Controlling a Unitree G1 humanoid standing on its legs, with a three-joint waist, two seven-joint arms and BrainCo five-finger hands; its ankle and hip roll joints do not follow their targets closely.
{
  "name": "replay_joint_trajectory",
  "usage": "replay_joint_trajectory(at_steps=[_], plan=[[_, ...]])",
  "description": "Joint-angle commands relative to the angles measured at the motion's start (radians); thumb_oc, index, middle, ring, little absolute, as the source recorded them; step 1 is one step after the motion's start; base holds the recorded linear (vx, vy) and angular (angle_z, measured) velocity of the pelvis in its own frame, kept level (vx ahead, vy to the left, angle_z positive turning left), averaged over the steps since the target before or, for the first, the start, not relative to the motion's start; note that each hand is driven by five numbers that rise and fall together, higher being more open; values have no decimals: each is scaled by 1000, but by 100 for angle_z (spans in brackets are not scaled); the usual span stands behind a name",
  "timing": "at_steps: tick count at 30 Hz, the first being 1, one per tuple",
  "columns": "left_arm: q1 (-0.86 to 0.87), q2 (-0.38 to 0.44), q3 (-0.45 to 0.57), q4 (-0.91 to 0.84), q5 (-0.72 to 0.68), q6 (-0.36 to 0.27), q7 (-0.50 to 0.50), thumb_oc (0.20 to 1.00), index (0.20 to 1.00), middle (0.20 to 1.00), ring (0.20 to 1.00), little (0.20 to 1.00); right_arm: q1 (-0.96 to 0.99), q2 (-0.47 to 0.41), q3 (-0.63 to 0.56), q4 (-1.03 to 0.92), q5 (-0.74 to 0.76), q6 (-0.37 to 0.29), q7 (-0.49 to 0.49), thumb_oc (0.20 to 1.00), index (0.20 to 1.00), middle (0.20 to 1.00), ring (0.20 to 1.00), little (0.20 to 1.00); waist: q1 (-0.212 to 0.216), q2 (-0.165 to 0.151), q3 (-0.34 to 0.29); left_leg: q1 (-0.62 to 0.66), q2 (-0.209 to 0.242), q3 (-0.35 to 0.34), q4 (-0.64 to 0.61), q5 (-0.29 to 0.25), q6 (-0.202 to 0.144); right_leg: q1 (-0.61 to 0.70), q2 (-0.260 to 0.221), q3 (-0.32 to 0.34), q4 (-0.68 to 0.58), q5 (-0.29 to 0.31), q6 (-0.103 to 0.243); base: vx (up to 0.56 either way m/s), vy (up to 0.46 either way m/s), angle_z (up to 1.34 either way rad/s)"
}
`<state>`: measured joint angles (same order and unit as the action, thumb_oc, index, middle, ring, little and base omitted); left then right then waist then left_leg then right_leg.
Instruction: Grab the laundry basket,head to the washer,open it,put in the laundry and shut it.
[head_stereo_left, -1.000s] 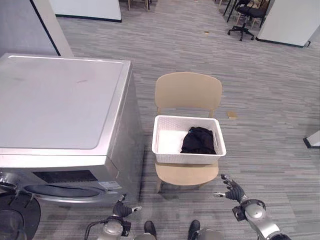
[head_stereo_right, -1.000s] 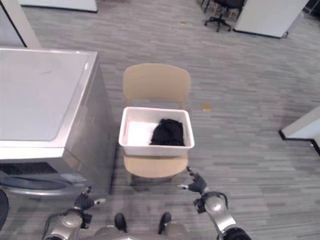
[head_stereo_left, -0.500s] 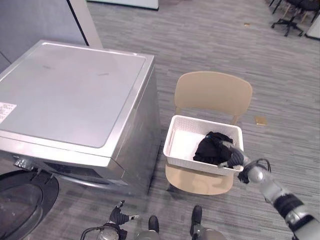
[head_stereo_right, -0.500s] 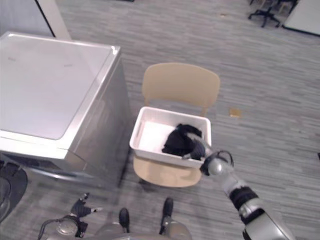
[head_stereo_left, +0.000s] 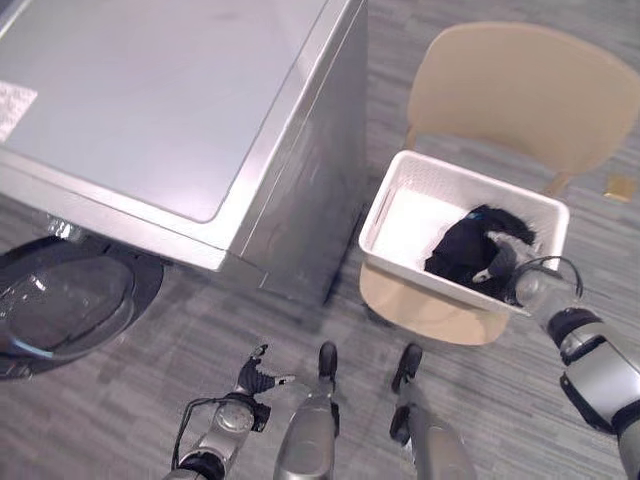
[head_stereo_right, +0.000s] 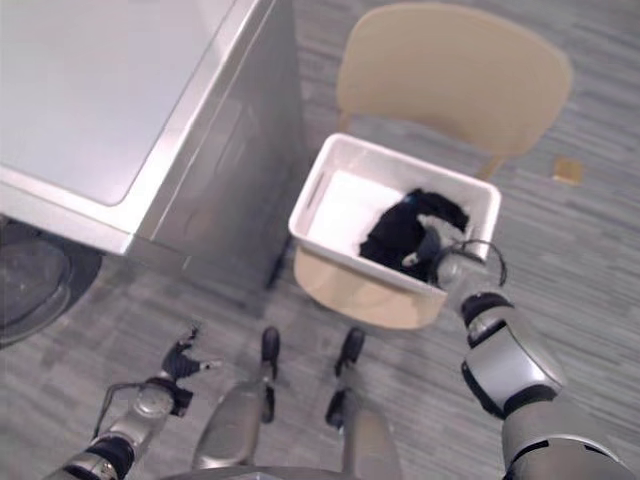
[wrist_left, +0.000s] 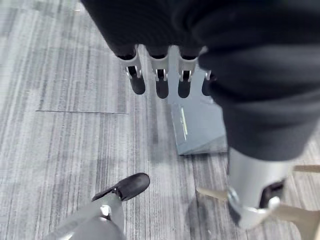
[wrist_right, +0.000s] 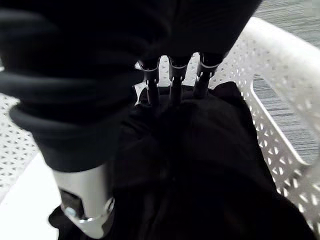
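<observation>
1. White perforated plastic laundry basket (head_stereo_left: 400, 205) sits on the seat of a pale tan moulded chair (head_stereo_left: 520, 90), just beside the right side of the washer.
2. Black crumpled laundry (head_stereo_left: 462, 255) lies inside the basket, toward the side farther from the washer, with bare white basket floor showing on the washer side.
3. The right hand (head_stereo_left: 500, 262) reaches over the basket's near rim and down onto the laundry. In the right wrist view its fingers (wrist_right: 171, 82) point straight into the dark cloth with their tips buried in it, but they have not closed on the cloth.
4. The silver-grey metal front-loading washer (head_stereo_left: 180, 110) stands to the left of the chair, its flat top broad and bare.
5. Its round dark-glass door (head_stereo_left: 65, 300) is swung open, low at the front of the machine, lying out over the floor.
6. The left hand (head_stereo_left: 256, 377) hangs well above the grey striped plank floor (head_stereo_left: 150, 400), well apart from basket and washer. In the left wrist view its fingers (wrist_left: 159, 82) are straight and relaxed, holding nothing.
</observation>
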<state>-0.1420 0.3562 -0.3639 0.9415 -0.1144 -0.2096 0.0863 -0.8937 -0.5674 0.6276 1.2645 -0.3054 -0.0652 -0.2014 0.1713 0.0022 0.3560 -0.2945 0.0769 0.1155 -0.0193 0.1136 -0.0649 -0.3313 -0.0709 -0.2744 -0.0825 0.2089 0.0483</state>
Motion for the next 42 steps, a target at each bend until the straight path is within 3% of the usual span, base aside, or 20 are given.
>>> replay_joint_trajectory(at_steps=[1, 8, 9, 10, 15, 19, 25, 35, 40, 42], plan=[[-56, 18, -54, -14, -47, -36, 46, 1000, 1000, 1000, 1000, 1000, -64, -51, 19, 87, -15, 39, -80, 1000, 1000, 1000, 1000, 1000, 19, 27, -24, -67, -24, -14, -18, -2, 0, 22, -37, 38, 106, -229, 61, -21, 1, 22], [-84, -2, -96, -50, -60, -34, 30, 1000, 1000, 1000, 1000, 1000, -76, -58, 23, 122, 106, 35, 22, 1000, 1000, 1000, 1000, 1000, 47, 76, -10, -106, -35, -39, -29, 17, -2, -21, -40, 35, 118, -233, 58, -15, -19, 14], [-85, -5, -101, -42, -53, -34, 27, 1000, 1000, 1000, 1000, 1000, -66, -47, 17, 97, 158, 27, 50, 721, 721, 721, 721, 721, 46, 77, -12, -104, -35, -39, -30, 17, -4, -20, -39, 36, 117, -235, 57, 40, -55, 11], [-85, -3, -101, -37, -37, -31, 19, 1000, 1000, 1000, 1000, 1000, -52, -35, 7, 31, 244, 11, 80, 200, 200, 200, 200, 200, 43, 74, -18, -95, -34, -39, -34, 18, -5, -11, -37, 38, 115, -238, 55, 31, -40, 10], [-72, -9, -90, -19, -19, -15, 8, 1000, 1000, 1000, 1000, 1000, 1, 11, -80, -103, 469, -25, 112, 200, 200, 200, 200, 200, 27, 55, -34, -54, -27, -31, -41, 7, -7, 29, -32, 43, 106, -250, 51, 15, -23, -1], [-65, -14, -77, -13, -20, -9, 9, 1000, 1000, 1000, 1000, 1000, 35, 33, -125, -184, 566, -55, 111, 200, 200, 200, 200, 200, 9, 37, -49, -17, -22, -24, -44, -4, -6, 63, -29, 47, 97, -253, 51, 10, -3, 0], [-21, -28, -28, -25, -13, -1, 16, 1000, 1000, 1000, 1000, 1000, 196, 65, -250, -505, 791, -128, 135, 200, 200, 200, 200, 200, -43, -5, -95, 68, -22, 1, -51, -28, -1, 145, -24, 46, 73, -249, 54, 27, 13, -4], [85, -53, 47, -52, -5, 15, 12, 1000, 1000, 1000, 1000, 1000, 447, 152, -305, -938, 946, -179, 218, 200, 200, 200, 200, 200, -95, -47, -191, 188, -28, 52, -31, -94, 23, 241, -29, 86, 68, -250, 72, 45, 77, -20], [136, -52, 67, -128, -12, 18, 8, 1000, 1000, 1000, 1000, 1000, 559, 188, -329, -1159, 989, -188, 261, 200, 200, 200, 200, 200, -111, -48, -216, 264, -33, 87, -21, -127, 47, 257, -39, 102, 155, -265, 89, -9, 99, -29], [109, -35, 51, -188, -15, 14, 19, 1000, 1000, 1000, 1000, 1000, 608, 217, -337, -1270, 1030, -206, 277, 200, 200, 200, 200, 200, -122, -36, -194, 262, -15, 65, -11, -107, 52, 238, -19, 143, 323, -323, 100, -215, 28, -16]])
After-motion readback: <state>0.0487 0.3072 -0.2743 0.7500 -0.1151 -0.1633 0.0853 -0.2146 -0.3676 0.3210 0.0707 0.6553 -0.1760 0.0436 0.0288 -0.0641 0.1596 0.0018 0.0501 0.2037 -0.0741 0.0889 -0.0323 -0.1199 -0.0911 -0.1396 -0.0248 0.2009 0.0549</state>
